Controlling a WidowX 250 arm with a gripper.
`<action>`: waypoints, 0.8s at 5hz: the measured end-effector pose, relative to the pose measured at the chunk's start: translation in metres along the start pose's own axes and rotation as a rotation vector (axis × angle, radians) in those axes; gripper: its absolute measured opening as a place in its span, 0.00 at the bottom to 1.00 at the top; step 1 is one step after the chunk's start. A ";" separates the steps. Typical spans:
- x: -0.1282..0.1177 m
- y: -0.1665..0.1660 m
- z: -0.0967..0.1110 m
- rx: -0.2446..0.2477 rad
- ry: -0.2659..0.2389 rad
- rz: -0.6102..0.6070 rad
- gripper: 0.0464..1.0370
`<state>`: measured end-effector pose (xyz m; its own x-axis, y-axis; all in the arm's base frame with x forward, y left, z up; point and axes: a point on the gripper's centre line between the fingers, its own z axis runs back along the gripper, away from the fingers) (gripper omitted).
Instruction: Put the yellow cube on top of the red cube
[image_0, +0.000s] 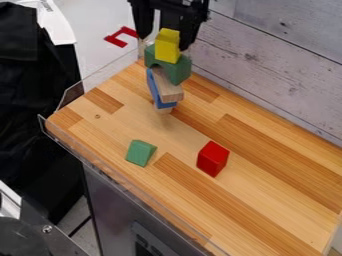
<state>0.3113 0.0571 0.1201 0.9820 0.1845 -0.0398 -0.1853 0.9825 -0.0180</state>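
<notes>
The gripper (166, 42) hangs at the top of the view, its two fingers wide apart, one on each side of the yellow block's upper part. That yellow block (167, 46) stands upright on top of a stack, resting on a green arch-shaped block (178, 71). Right of centre, the red cube (212, 159) sits directly on the wooden surface with nothing on it, well below and to the right of the stack.
Under the green arch are a plain wood block (167, 87) and a blue piece (154, 90). A green wedge (140, 152) lies left of the red cube. Clear low walls (120, 182) edge the wooden counter (267, 200); a grey plank wall (267, 65) rises behind.
</notes>
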 end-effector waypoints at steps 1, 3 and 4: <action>0.003 0.001 -0.012 -0.011 0.015 0.021 0.63; 0.002 -0.001 -0.015 -0.031 0.004 0.023 0.51; -0.003 0.001 0.008 -0.012 -0.055 0.024 0.51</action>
<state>0.3082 0.0575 0.1286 0.9776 0.2098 0.0151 -0.2092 0.9774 -0.0295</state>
